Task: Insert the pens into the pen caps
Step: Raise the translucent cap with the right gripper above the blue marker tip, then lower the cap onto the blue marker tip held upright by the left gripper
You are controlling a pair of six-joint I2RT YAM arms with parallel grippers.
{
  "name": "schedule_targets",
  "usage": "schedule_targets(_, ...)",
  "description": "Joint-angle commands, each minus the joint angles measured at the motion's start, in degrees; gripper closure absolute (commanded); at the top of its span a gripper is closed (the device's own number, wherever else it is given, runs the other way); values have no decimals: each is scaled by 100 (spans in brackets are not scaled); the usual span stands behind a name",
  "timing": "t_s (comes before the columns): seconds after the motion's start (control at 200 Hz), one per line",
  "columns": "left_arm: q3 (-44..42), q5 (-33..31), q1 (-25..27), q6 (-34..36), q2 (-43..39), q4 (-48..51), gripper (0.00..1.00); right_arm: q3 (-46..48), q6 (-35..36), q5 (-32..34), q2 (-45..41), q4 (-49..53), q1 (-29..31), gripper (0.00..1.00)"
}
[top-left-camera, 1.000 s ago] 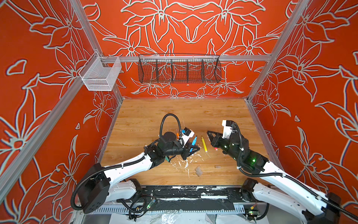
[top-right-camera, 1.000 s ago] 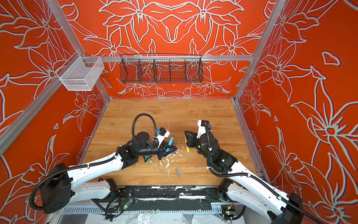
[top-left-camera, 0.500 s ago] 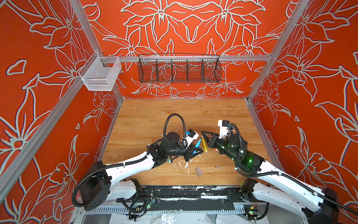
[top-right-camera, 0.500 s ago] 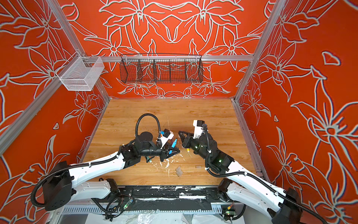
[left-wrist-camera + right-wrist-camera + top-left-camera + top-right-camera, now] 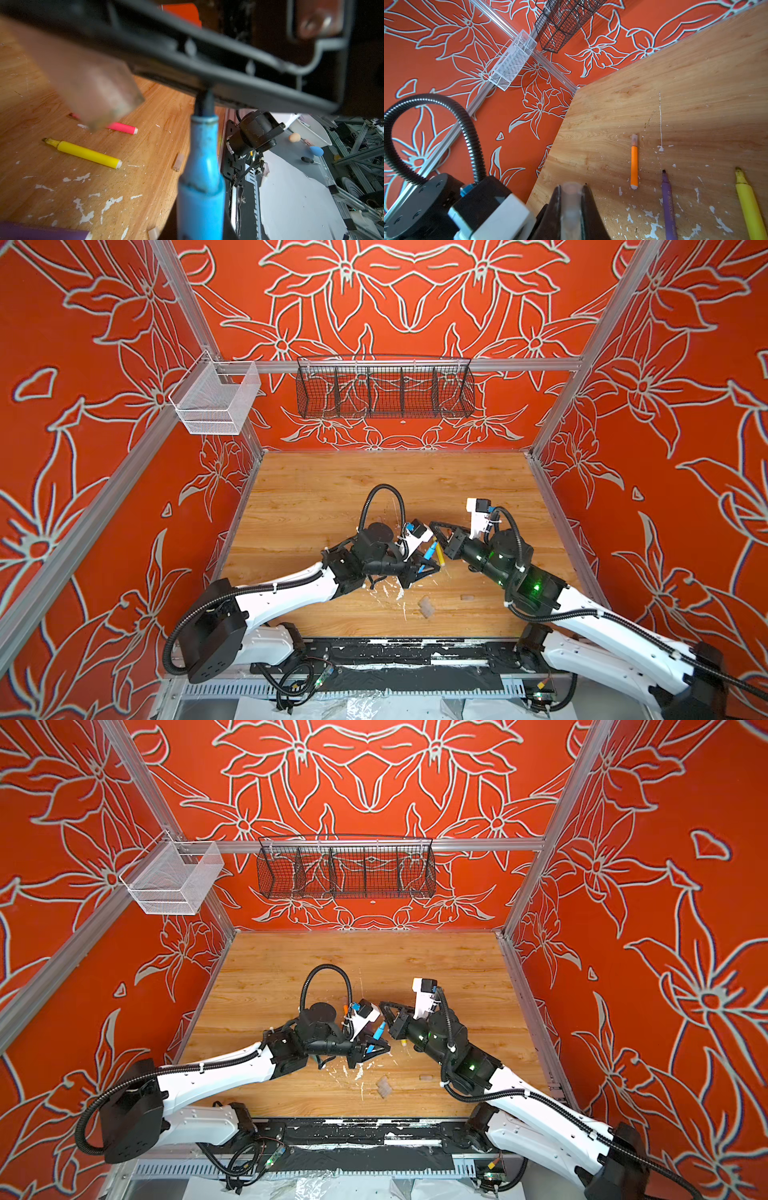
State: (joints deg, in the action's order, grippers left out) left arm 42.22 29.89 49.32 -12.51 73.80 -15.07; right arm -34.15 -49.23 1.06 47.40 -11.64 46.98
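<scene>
Jaws on the left gripper (image 5: pixel 424 568) pinch a slim blue marker pen (image 5: pixel 200 166) by its barrel, dark pointed tip leading. Those of the right gripper (image 5: pixel 571 187) are pressed onto a small clear plastic pen cap (image 5: pixel 571 209). With one part in each arm, the two can be pushed together in the air above the wooden bench (image 5: pixel 695 83). In the left wrist view the pen's tip seems to rest against the side of a black right finger (image 5: pixel 228 81) rather than in the cap's mouth. I judge the line-up not yet right, though blur leaves this unsure. Waiting on the bench are a bare-tipped yellow marker pen (image 5: pixel 87 153), a purple marker pen (image 5: pixel 668 203) and a pink-red marker pen (image 5: pixel 122 127). An orange marker pen (image 5: pixel 634 164) already wears its clear cap, and a loose clear cap (image 5: pixel 178 162) lies near. A second ago the grippers were well apart, with the yellow pen showing between them. Now they meet over mid-bench, and both grips are unchanged.
</scene>
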Motion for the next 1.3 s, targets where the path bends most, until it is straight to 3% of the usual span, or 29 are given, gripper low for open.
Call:
schedule_targets(0.0, 67, 46, 43, 94, 18, -46, 100, 106, -39, 86, -222, -141, 41, 98)
schedule_targets(1.076, -44, -475, 34, -20, -201, -26, 100, 261, -63, 105, -489, -189, 206, 99)
schedule_targets(1.296, -97, -454, -78, -423, -300, -186, 100, 399, -91, 546, -264, -477, 548, 100)
